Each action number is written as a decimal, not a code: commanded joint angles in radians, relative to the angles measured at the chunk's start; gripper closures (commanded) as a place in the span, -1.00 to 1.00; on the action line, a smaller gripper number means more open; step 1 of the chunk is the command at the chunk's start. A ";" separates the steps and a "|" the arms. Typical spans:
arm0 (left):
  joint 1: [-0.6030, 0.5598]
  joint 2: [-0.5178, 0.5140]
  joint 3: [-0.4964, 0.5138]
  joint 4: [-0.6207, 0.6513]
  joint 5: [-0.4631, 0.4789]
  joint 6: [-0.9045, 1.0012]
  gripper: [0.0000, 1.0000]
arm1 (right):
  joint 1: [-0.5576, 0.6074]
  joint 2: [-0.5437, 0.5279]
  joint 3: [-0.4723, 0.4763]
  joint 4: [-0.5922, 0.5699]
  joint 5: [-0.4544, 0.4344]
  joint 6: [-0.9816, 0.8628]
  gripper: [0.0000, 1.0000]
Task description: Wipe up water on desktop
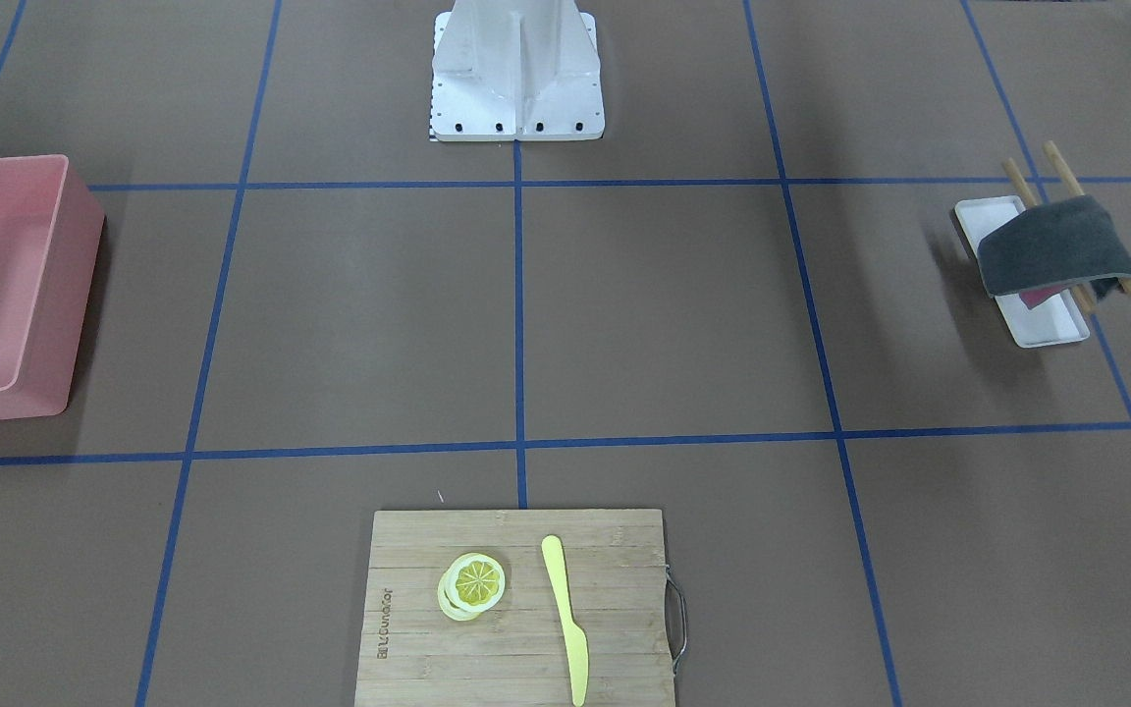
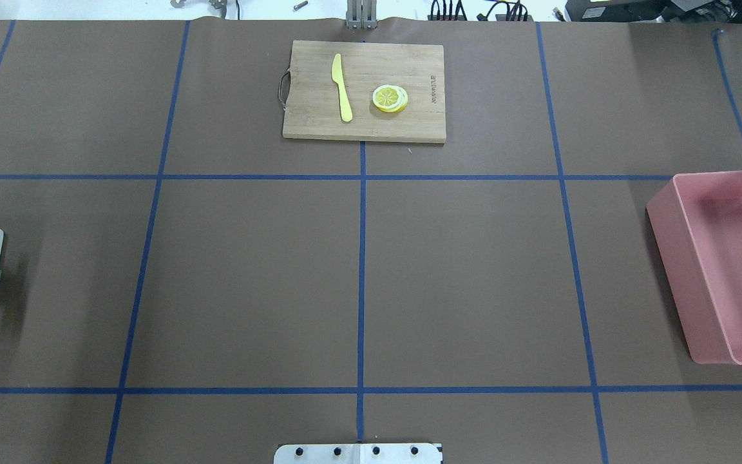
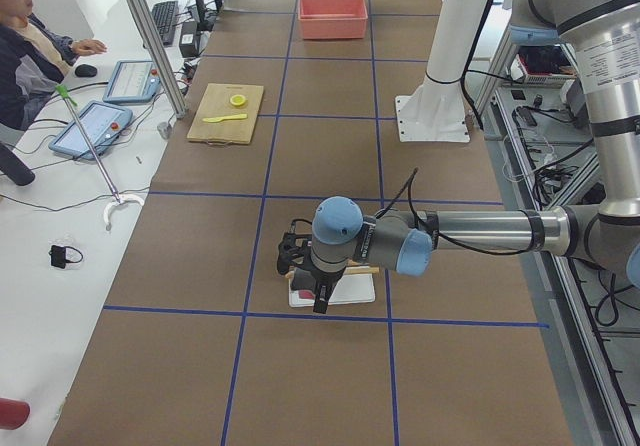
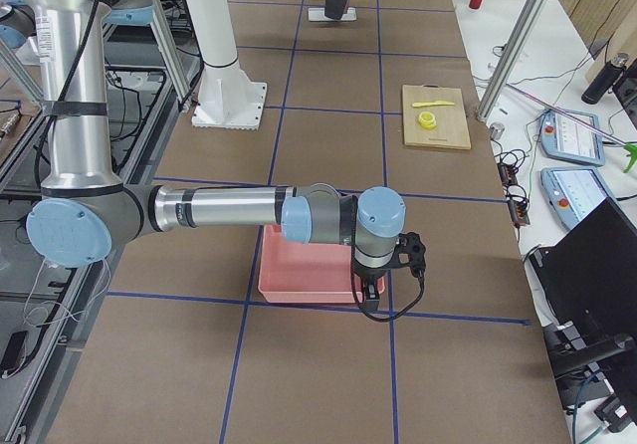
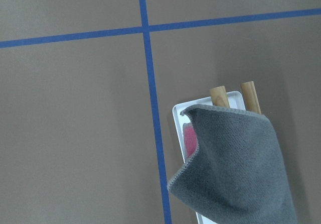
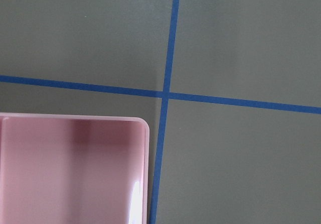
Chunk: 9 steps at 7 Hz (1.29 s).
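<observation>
So the desktop is this huge brown sheet gridded off with blue tape, and honestly I can't spot a puddle anywhere on it, no shine, no dark patch. Both arms are stretched out low to opposite ends of the table. The right gripper hangs over the near corner of the pink bin; the left gripper hangs right above the white tray at the other end. Both show from the side only, so I can't tell if either one's fingers are apart or together.

The bamboo cutting board sits at the far edge, middle of the table, well away from both arms.

The bit that matters: the grey cloth is draped over two wooden rods lying along the tray's long axis, which runs roughly away from the robot. From the left wrist view the cloth sits low and to the right, so I'd guess a short drop-and-shift gets the left gripper on it. The left arm is by far the nearer one.

Yellow knife and lemon slices are on the board.
</observation>
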 commanded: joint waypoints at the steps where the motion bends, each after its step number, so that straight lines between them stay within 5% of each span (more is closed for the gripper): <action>1: 0.000 0.000 -0.009 -0.010 -0.001 0.000 -0.96 | 0.010 -0.005 0.001 -0.002 0.001 0.000 -1.00; 9: -0.002 0.000 0.022 -0.007 -0.003 -0.002 -0.96 | 0.010 0.000 0.001 0.000 0.001 0.000 -1.00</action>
